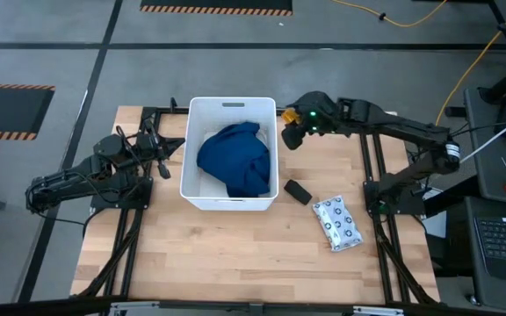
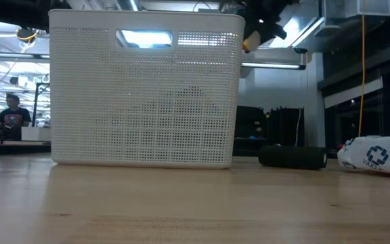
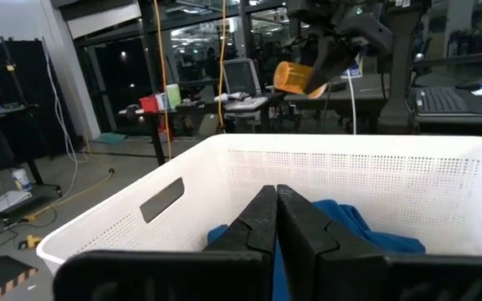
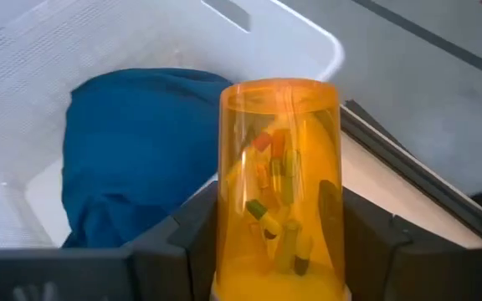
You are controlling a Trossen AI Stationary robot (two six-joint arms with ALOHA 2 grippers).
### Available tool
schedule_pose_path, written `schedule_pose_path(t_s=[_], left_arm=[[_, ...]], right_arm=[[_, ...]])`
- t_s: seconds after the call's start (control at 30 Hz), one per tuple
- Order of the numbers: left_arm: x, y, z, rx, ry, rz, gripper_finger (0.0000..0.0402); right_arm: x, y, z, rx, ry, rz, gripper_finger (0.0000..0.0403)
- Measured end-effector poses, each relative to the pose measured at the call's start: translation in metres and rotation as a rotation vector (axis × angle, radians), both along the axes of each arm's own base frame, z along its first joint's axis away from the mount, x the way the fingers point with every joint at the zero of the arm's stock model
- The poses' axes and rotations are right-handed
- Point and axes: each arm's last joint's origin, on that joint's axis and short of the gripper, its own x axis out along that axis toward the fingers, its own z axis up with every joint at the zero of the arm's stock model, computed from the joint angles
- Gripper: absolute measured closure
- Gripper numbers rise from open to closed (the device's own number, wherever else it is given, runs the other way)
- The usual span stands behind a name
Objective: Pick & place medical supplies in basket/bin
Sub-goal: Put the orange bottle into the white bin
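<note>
**One bottle held at the tub's rim, two supplies on the worktop**

Two pincers flank the white plastic tub (image 1: 231, 204), which stands near the middle of the wooden worktop (image 1: 235, 254). The right pincer (image 1: 292, 133) sits by the tub's far right corner, raised above the worktop, and pinches a small orange bottle (image 4: 279, 184) between its two dark fingers (image 4: 187, 230). The bottle is see-through, and small coloured pieces show inside it. In the left wrist view the same bottle (image 3: 298, 78) hangs tilted in the air beyond the tub's far wall.

A large dark blue cloth (image 1: 235, 158) lies crumpled inside the tub, filling most of its floor.

The left pincer (image 1: 167, 146) rests just beside the tub's left wall, its fingers (image 3: 262, 230) pressed together and holding nothing.

On the worktop to the right of the tub lies a small black oblong (image 1: 297, 191), close to the tub's near right corner but apart from it. A white soft packet with dark dots (image 1: 336, 222) lies a little farther right and nearer the front edge, touching neither.

In the low view a person (image 2: 11, 112) sits in the room behind.
</note>
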Motion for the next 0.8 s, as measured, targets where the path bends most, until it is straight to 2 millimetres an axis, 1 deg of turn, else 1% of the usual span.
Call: schedule_pose_path(t_s=[0.17, 0.5, 0.7, 0.8], left_arm=[[0.0, 0.0, 0.0, -0.028, -0.013, -0.005, 0.0397], [0.0, 0.0, 0.0, -0.03, -0.014, -0.005, 0.0398], [0.0, 0.0, 0.0, -0.03, -0.014, -0.005, 0.0396], [0.0, 0.0, 0.0, -0.03, -0.014, -0.005, 0.0398]], right_arm=[[0.03, -0.007, 0.002, 0.015, 0.021, 0.072, 0.0226], [0.082, -0.02, 0.012, 0.035, 0.178, 0.175, 0.0226], [0.102, -0.025, 0.016, 0.044, 0.219, 0.217, 0.0226], [0.112, -0.027, 0.012, 0.049, 0.229, 0.249, 0.0226]])
